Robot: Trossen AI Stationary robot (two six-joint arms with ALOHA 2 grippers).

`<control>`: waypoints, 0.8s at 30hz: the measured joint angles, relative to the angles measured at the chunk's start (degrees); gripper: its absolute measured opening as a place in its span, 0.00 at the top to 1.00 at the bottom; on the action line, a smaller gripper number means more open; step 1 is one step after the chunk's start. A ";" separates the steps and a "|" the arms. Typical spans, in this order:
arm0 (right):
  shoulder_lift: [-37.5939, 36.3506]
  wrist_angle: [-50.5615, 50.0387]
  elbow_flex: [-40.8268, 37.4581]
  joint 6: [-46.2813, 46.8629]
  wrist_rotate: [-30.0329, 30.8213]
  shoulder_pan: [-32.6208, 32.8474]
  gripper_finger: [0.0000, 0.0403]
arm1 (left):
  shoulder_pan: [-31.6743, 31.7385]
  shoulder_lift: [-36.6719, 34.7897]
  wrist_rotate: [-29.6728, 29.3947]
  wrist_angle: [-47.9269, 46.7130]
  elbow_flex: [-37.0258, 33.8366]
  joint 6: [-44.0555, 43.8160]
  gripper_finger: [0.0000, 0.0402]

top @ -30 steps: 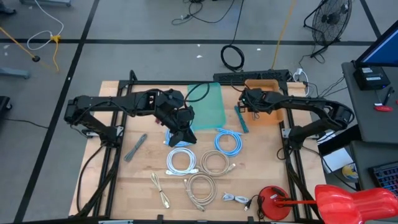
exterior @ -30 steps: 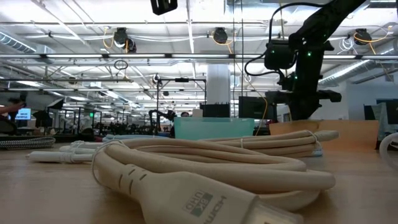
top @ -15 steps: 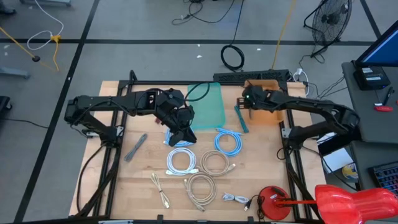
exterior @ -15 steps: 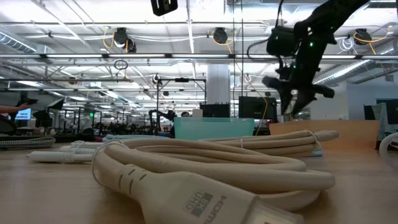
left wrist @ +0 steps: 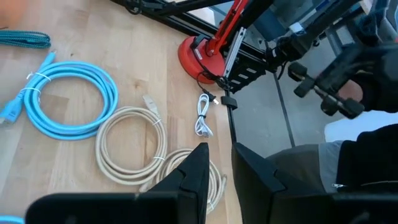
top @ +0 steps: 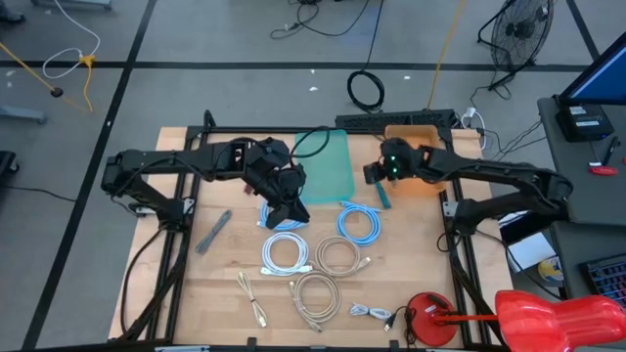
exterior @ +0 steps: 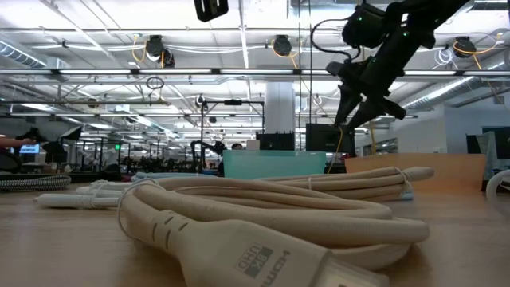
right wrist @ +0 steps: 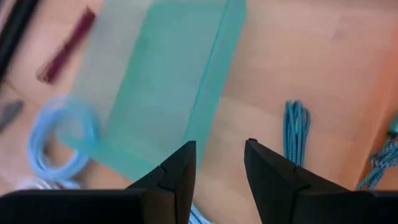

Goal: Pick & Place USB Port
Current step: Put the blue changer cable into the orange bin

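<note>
The teal braided USB cable (top: pixel 380 186) is lying on the desk (top: pixel 196 284) between the green bin (top: pixel 333 161) and the orange bin (top: pixel 416 176). The right gripper (top: pixel 372 172) is hovering above it with fingers parted and empty, having swung out from over the orange bin. The left gripper (top: pixel 286 217) is poised over the blue coil (top: pixel 360 222), fingers narrowly apart, holding nothing.
</note>
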 joint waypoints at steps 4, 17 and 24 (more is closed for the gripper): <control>2.28 -0.26 0.77 -6.87 -0.24 2.56 0.68 | 0.72 0.00 -0.02 0.02 0.00 -0.01 0.82; 11.97 -13.23 5.79 -12.42 2.95 3.92 0.68 | 1.36 0.00 -0.02 0.09 0.00 -1.05 0.82; 14.22 -11.30 5.79 -16.80 4.15 3.92 0.68 | 1.20 0.01 -0.05 0.06 0.00 -1.58 0.82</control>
